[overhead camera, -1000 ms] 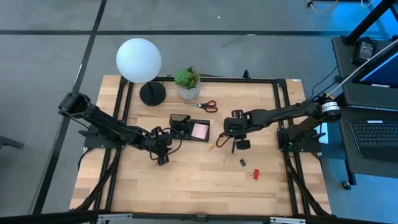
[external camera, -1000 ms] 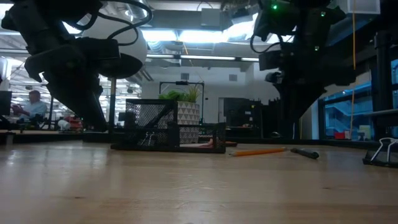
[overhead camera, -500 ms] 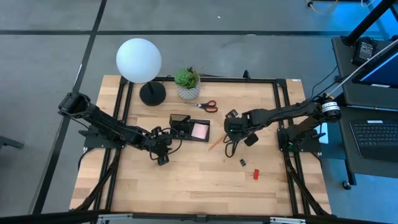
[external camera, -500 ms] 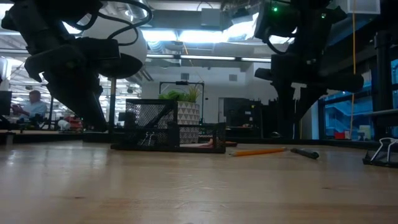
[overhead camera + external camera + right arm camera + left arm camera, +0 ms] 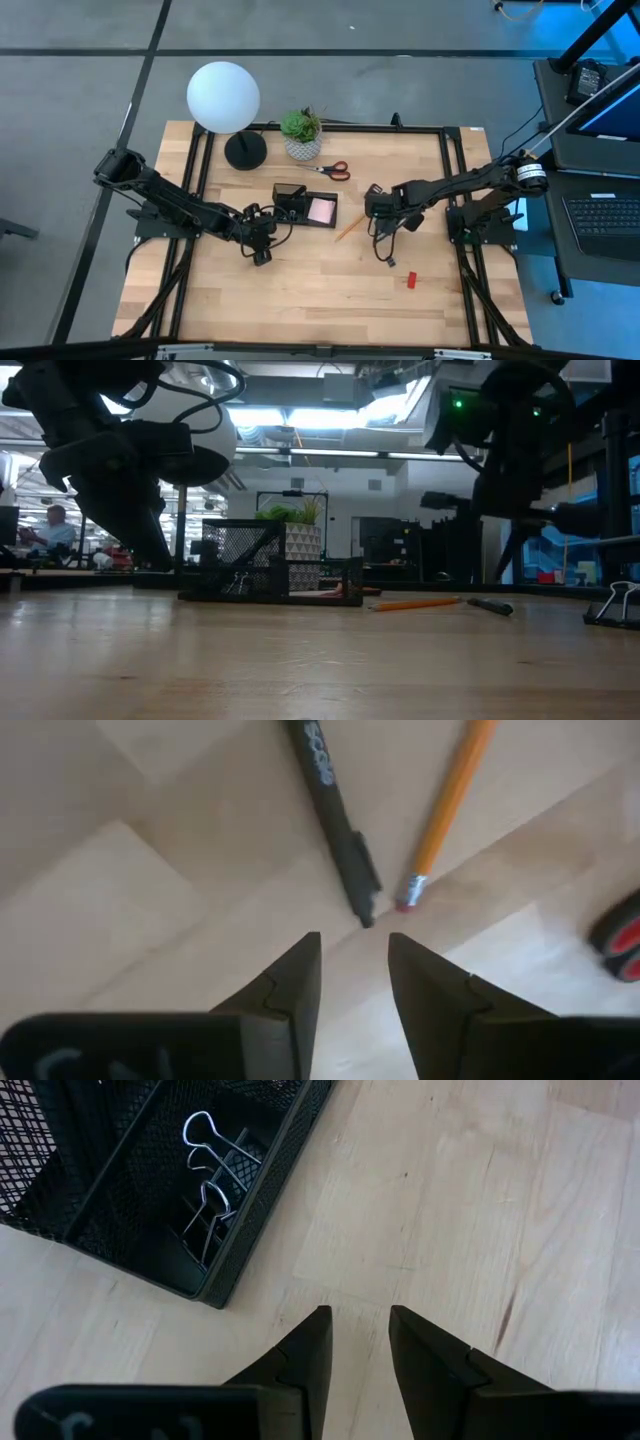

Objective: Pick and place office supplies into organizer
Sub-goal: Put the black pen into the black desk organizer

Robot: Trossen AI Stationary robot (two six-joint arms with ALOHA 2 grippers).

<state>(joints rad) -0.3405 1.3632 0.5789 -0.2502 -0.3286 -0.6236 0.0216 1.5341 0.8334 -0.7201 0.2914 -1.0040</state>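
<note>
Wooden table (image 5: 300,290): the organizer (image 5: 305,207) sits centre-left, holding binder clips (image 5: 205,1200). Right gripper (image 5: 352,965) — jaws slightly apart, empty — hovers over the black pen (image 5: 335,815) and orange pencil (image 5: 447,815) to the organizer's right. Left gripper (image 5: 355,1342) — fingers narrowly parted — waits beside the organizer's near-left corner.

Two dark arms with black tapered fingers

Left gripper (image 5: 355,1342) and right gripper (image 5: 353,970): matte black wedge fingers; black cables loop behind them.
</note>
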